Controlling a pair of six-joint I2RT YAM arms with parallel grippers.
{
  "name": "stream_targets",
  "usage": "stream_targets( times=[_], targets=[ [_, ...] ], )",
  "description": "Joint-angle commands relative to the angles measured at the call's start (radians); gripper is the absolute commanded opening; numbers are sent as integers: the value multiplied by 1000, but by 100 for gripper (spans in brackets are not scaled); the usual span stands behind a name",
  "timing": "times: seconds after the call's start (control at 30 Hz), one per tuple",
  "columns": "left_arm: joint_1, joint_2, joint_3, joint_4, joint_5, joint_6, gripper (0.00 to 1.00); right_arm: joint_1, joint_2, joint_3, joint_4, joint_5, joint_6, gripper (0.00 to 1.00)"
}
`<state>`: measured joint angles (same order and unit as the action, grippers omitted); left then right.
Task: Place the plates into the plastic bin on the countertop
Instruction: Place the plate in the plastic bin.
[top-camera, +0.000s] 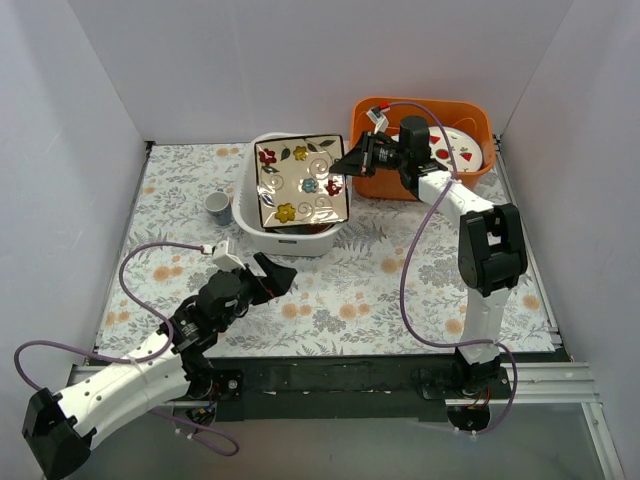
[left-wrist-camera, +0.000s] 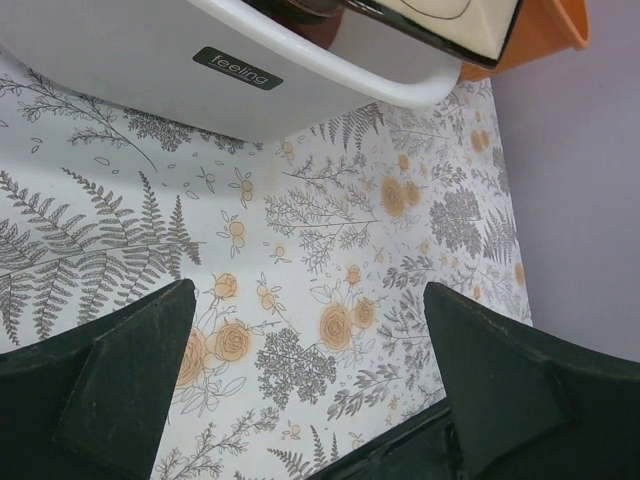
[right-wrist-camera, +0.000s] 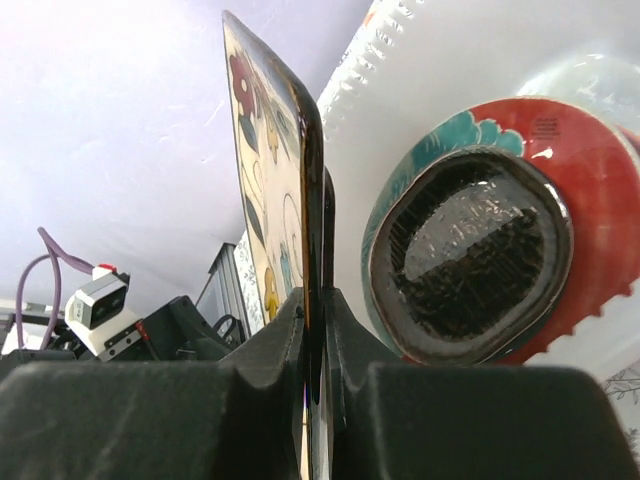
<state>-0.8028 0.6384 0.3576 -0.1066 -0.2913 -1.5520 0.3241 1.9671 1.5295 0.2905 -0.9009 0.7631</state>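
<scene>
My right gripper (top-camera: 350, 160) is shut on the right edge of the white square plate with coloured flowers (top-camera: 301, 182), holding it over the white plastic bin (top-camera: 248, 215). In the right wrist view the plate (right-wrist-camera: 262, 190) stands edge-on between my fingers (right-wrist-camera: 270, 345). Beside it lie a teal-and-red round plate (right-wrist-camera: 590, 190) and a dark plate (right-wrist-camera: 470, 255) inside the bin (right-wrist-camera: 400, 110). My left gripper (top-camera: 272, 275) is open and empty above the countertop (top-camera: 370, 290), just in front of the bin (left-wrist-camera: 150, 80).
An orange tub (top-camera: 375, 185) at the back right holds a white round plate with red fruit marks (top-camera: 462, 148). A small cup (top-camera: 219, 208) stands left of the bin. White walls close in the sides and back. The countertop's black front edge (top-camera: 330, 350) runs along the near side.
</scene>
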Motion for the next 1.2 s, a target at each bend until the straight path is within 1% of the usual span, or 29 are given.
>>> stream_targets(
  times=[0.0,0.07,0.1,0.2,0.53,0.9,1.07,1.17],
  targets=[
    [-6,-78,-9,-76,-22,-23,98,-23,3,121,232,-92,159,1],
    [-6,-97,-12,-99,-23,-31,98,-25,16,148,225,-86,162,1],
    [-6,-103,-12,-107,-25,-36,98,-25,25,168,182,-76,144,1],
    [-6,-114,-6,-136,-28,-37,98,-25,65,242,145,-66,124,1],
    [-6,-60,7,-134,-34,-43,98,-7,159,348,-2,11,44,1],
    [-6,-10,-2,-78,-25,-22,98,44,230,360,-82,94,-28,1],
    [-6,26,0,-38,-5,3,98,62,240,353,-183,138,-94,1],
    [-6,43,6,-31,4,10,98,64,228,312,-209,163,-120,5]
  ],
)
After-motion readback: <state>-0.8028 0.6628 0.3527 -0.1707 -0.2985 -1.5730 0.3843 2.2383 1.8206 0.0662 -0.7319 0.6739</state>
